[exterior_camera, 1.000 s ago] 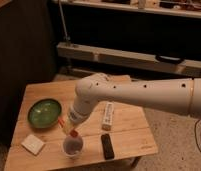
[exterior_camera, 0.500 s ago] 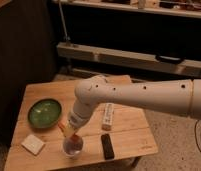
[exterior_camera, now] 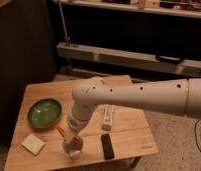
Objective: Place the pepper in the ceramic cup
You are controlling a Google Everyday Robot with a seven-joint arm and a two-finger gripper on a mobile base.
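The ceramic cup (exterior_camera: 72, 150) stands near the front edge of the wooden table (exterior_camera: 131, 132), left of centre. My gripper (exterior_camera: 72, 140) is at the end of the white arm, pointing down right over the cup's mouth. It is shut on the red-orange pepper (exterior_camera: 61, 132). The pepper is slanted: its upper end sticks out to the upper left of the gripper and its lower end reaches down into the cup. The gripper hides part of the cup's inside.
A wide green bowl (exterior_camera: 44, 112) sits at the table's left. A white block (exterior_camera: 33, 144) lies at the front left corner. A white tube (exterior_camera: 108, 118) and a black flat object (exterior_camera: 107, 146) lie right of the cup. Dark shelves stand behind.
The gripper has moved slightly sideways with the pepper over the cup. The pepper's lower end now reaches into the cup.
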